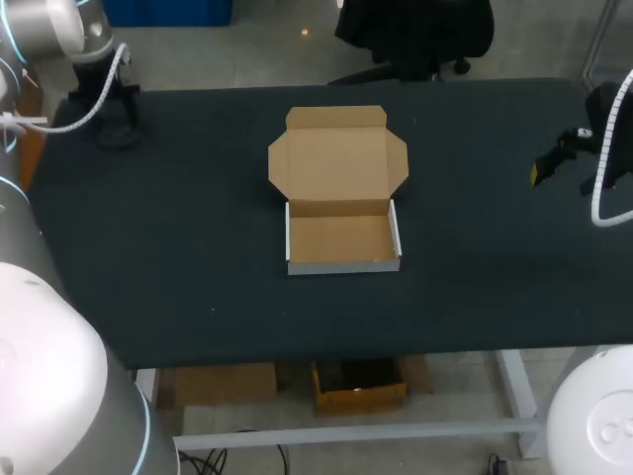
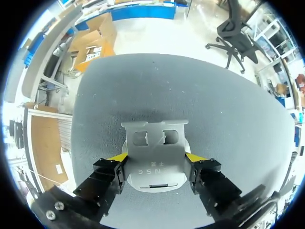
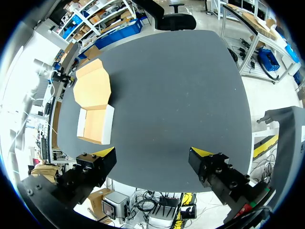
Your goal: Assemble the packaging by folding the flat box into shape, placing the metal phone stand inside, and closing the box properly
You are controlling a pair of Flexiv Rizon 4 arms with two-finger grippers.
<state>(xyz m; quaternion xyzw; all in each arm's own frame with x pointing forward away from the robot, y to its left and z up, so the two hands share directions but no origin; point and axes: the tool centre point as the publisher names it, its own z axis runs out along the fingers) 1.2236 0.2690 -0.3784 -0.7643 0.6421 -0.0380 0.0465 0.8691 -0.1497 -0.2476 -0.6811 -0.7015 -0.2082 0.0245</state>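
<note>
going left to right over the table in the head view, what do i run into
left tool, gripping the stand → open box → right tool
</note>
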